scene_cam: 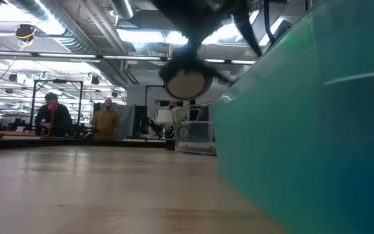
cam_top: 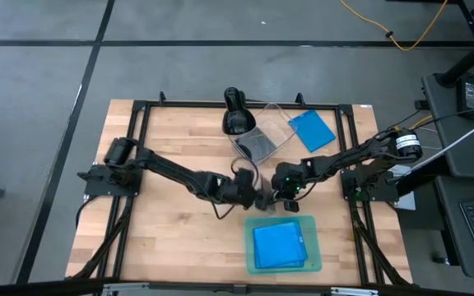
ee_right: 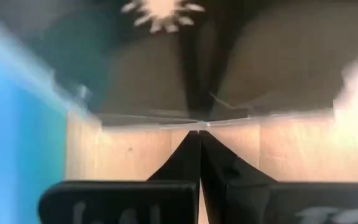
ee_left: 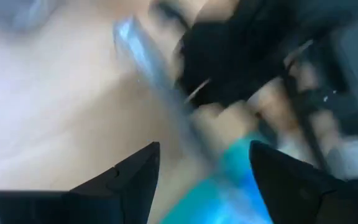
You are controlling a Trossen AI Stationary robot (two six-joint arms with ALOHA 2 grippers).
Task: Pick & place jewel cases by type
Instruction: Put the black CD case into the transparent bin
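Wooden surface [cam_top: 171, 230] carries all the things, inside a dark metal frame. Near its front edge stands a translucent teal tray [cam_top: 311, 263], and bright blue jewel cases [cam_top: 280, 245] lie stacked flat inside it; how many are in the stack I cannot tell. One more blue jewel case [cam_top: 312, 130] lies alone at the far side of the surface, just beside a clear plastic tub [cam_top: 263, 136]. Dark disc cases [cam_top: 257, 146] seem to lie in the tub, but their number is not clear. A black scanner-like device [cam_top: 236, 113] stands next to the tub, at its left.

Both arms meet in the middle of the surface, between the tub and the tray. The left gripper [cam_top: 263, 200] is at the far left corner of the tray; in the left wrist view its two fingers [ee_left: 129, 171] stand part open and a thin clear thing, blurred, shows between them. The right gripper [cam_top: 285, 191] is just beside it, a little to the right, and its fingers [ee_right: 188, 158] are pressed together. In the right wrist view their tips touch a thin clear edge, which is too blurred to name.

In the low view the teal tray wall [scene_cam: 317, 117] fills the right half, and two persons [scene_cam: 54, 117] stand far behind the surface in the room.
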